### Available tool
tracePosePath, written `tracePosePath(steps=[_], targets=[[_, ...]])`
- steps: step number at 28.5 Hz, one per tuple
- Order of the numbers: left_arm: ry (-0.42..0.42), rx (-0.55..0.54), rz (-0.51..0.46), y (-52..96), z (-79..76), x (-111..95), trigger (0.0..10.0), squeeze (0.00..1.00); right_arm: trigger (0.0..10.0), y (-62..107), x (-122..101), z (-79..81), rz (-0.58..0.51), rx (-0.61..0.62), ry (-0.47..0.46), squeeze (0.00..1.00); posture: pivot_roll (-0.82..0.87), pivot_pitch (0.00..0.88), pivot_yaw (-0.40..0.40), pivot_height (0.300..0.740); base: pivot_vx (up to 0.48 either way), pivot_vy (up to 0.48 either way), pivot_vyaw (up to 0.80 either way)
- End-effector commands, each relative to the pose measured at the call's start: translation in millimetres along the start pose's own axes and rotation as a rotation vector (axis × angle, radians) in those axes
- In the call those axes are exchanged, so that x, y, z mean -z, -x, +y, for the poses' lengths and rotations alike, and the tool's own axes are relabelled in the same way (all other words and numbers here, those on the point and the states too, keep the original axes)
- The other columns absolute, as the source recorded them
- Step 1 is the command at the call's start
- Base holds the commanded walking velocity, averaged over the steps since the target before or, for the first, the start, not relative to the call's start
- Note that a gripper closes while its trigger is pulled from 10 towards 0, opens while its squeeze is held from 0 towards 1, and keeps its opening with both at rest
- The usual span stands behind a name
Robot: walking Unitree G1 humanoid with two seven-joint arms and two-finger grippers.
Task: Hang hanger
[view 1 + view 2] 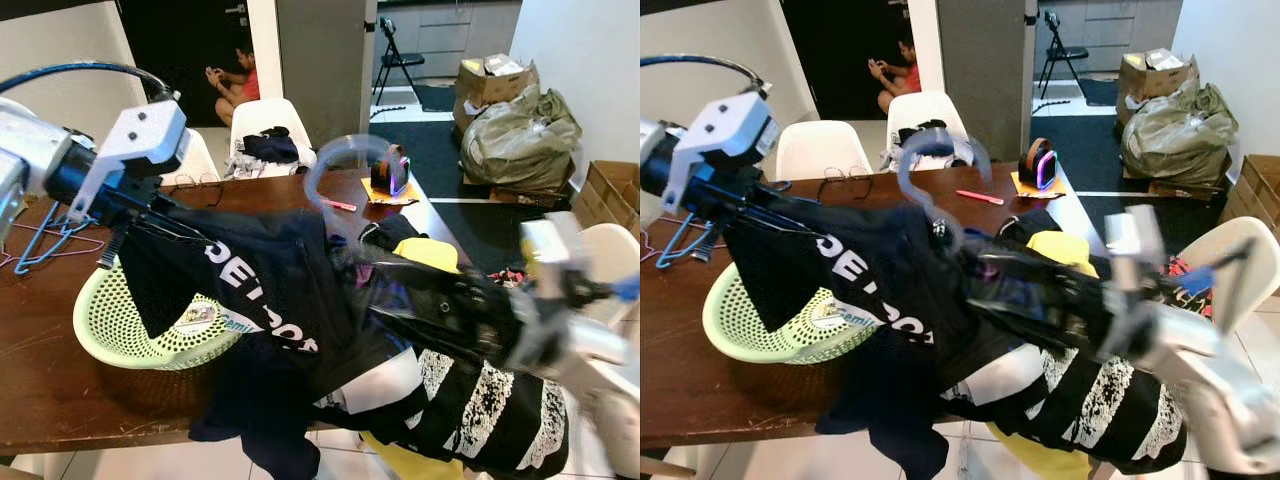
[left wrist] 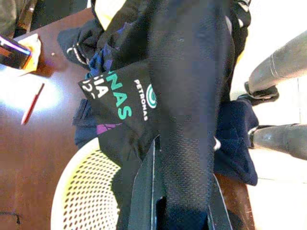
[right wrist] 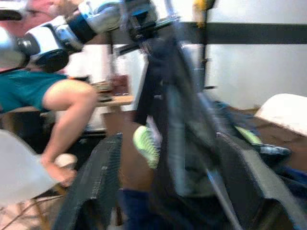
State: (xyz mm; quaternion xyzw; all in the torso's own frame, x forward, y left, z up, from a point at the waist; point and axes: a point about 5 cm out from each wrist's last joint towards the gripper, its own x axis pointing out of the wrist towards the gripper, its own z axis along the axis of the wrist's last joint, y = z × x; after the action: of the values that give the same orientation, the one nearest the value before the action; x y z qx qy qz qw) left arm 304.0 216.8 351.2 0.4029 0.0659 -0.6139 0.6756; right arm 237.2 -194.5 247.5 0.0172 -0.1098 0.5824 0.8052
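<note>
Left hand (image 1: 150, 215) clamped, right hand (image 3: 168, 191) spread.

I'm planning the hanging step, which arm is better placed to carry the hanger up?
Probably the right: the right gripper is at the hanger under its hook, while the left gripper pinches the black shirt.

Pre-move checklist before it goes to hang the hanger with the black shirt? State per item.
1. Left gripper clamped on the black shirt: ok, fabric runs between its fingers in the left wrist view.
2. Right gripper hold on hanger or cloth: cannot tell, arm is motion-blurred.
3. Hanger hook free and upward: ok, it rises above the shirt.
4. Shirt clear of the green basket: not ok, cloth drapes over its rim.
5. Shirt free of the clothes pile: cannot tell, they overlap.
6. Rail to hang on located: cannot tell.
</note>
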Motion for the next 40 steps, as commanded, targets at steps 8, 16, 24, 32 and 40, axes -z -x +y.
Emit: tracePosePath(steps=[8, 16, 24, 32, 40], targets=[[-0.067, -0.216, -0.093, 25.4, 19.1, -17.2, 0.0, 0.00, 10.0, 37.8, -1.6, -36.3, -0.167, 0.419, 0.038, 1.00, 0.03, 0.000, 0.059, 0.740, 0.000, 0.000, 0.00], [0.070, -0.462, -0.555, -51.1, 9.6, -38.6, 10.0, 0.00, 10.0, 22.6, 22.4, -69.4, -0.391, 0.842, -0.138, 0.00, 0.03, 0.000, 0.040, 0.740, 0.000, 0.000, 0.00], [0.251, -0.539, -0.703, -108.5, -4.3, -45.2, 10.0, 0.00, 10.0, 8.3, 21.6, -78.1, -0.402, 0.879, -0.152, 0.00, 0.03, 0.000, 0.026, 0.740, -0.127, 0.000, 0.00], [0.419, -0.628, -0.705, -126.3, -20.7, -35.7, 10.0, 0.00, 10.0, 3.5, 21.8, -80.9, -0.363, 0.908, -0.126, 0.00, 0.03, 0.000, 0.019, 0.740, -0.389, 0.000, 0.00], [0.429, -0.629, -0.726, -127.0, -30.8, -48.6, 10.0, 0.00, 10.0, -3.6, 29.8, -85.5, -0.282, 0.939, -0.117, 0.00, 0.03, 0.000, 0.011, 0.740, -0.447, 0.000, 0.00]])
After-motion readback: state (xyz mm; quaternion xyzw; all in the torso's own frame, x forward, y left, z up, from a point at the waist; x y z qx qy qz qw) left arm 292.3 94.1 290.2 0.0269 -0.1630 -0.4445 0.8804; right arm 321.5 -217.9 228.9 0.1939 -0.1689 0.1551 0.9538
